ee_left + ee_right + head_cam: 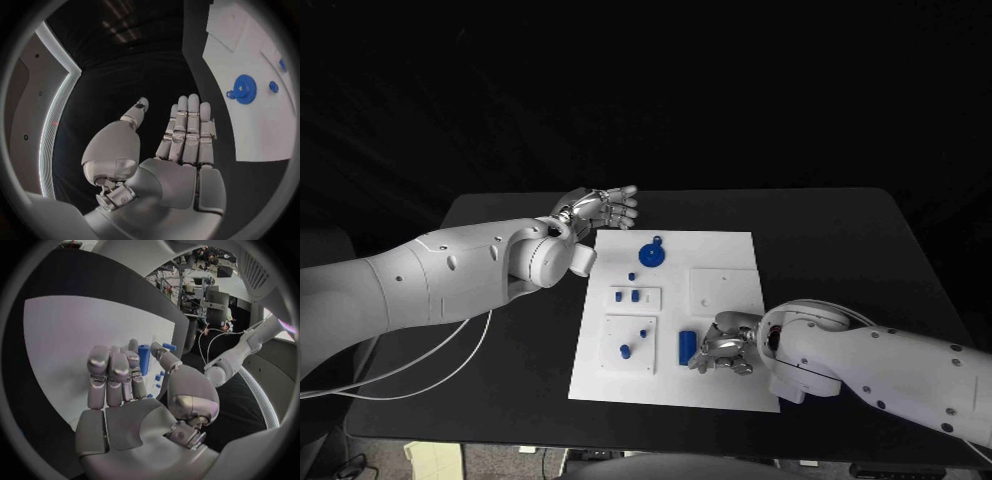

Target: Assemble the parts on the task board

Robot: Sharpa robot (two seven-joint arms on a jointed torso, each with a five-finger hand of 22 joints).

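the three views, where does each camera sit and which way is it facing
Head view: on the robot's head, looking down at the black table and task board; both arms enter, left hand, right hand.
Left wrist view: behind the left hand, fingers spread over the table beside the board; blue gear shows.
Right wrist view: behind the right hand, over the board by a blue cylinder.
Shared: the board.

Black table (pixel 848 240) against dark backdrop; white cables (pixel 430 365) trailing off its near-left edge.
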